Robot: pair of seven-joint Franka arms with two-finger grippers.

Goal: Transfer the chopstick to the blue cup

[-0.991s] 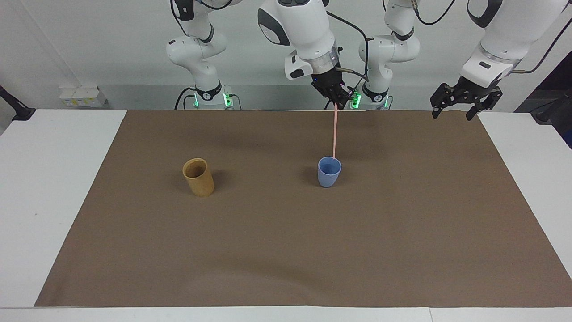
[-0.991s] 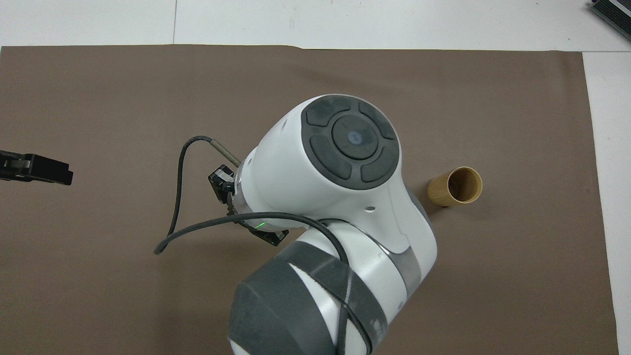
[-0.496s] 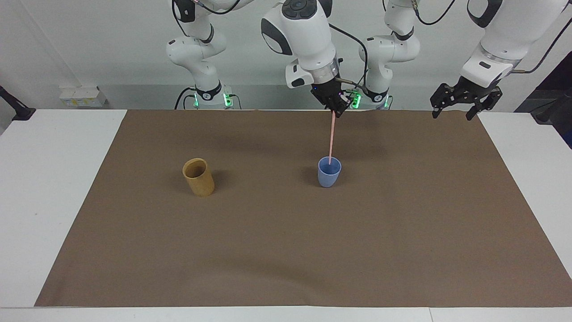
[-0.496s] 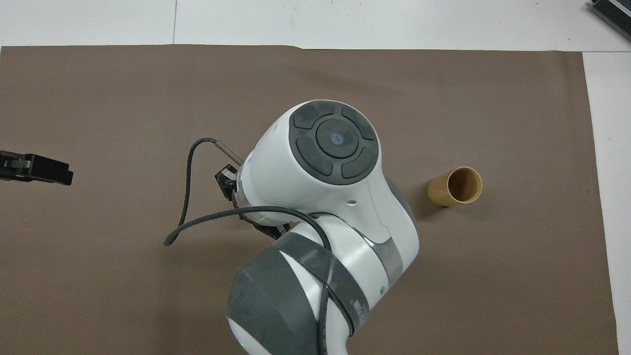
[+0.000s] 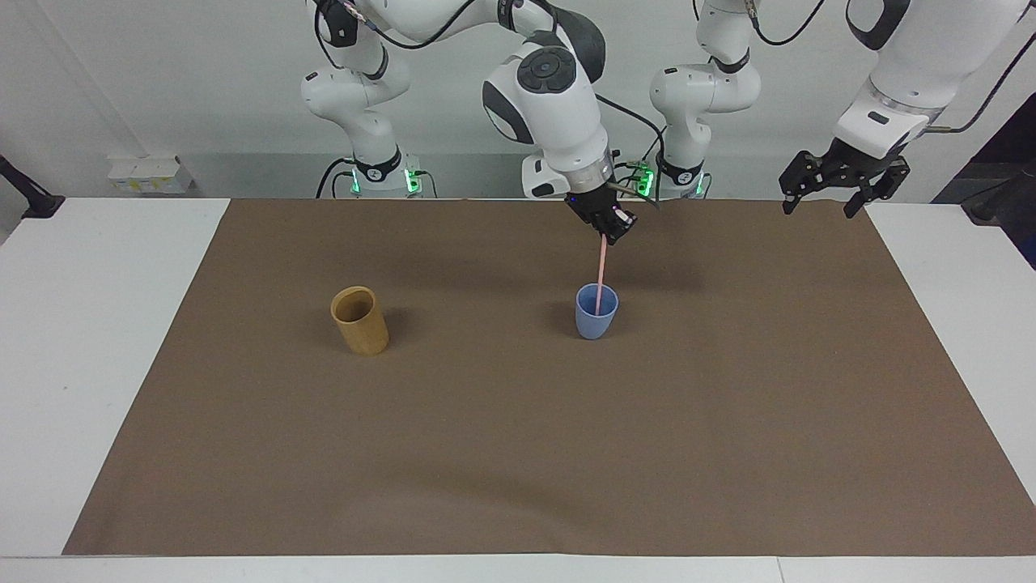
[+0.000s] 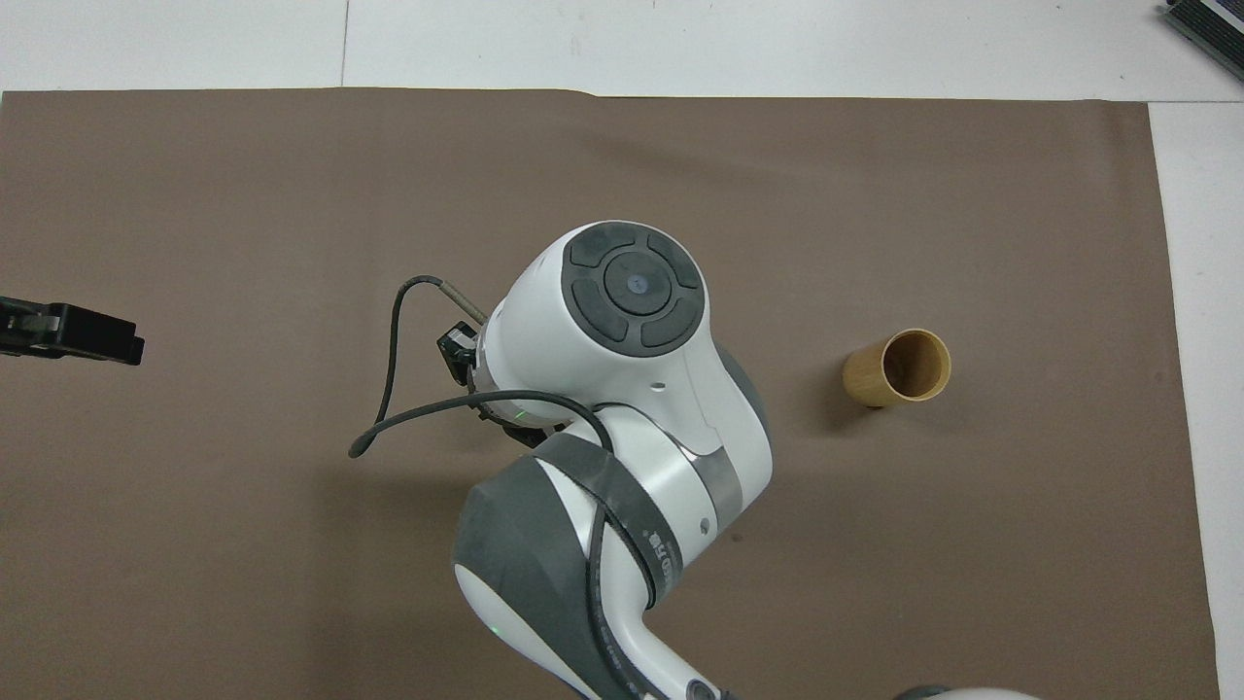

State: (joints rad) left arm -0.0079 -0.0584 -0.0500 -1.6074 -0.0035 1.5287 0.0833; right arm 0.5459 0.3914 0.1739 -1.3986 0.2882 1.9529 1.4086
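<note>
High facing camera across the table (image 5: 81, 364); steep overhead above robots' end; shared brown mat (image 5: 518, 445), tan cup (image 5: 360, 321).

right arm (image 6: 622, 389) over mat (image 6: 194, 535) centre — tan cup (image 6: 899, 367) upright | left gripper (image 6: 68, 332) waits

Lighting: bright, even, diffuse, from overhead.
Soft short shadows beside the tan cup (image 5: 359, 321) and blue cup (image 5: 596, 312); a broad faint arm shadow across the brown mat (image 5: 518, 453) near the robots' edge. White table (image 5: 89, 340) borders are bright without glare. Both views are sharp; in the overhead view the close arm looms large.
</note>
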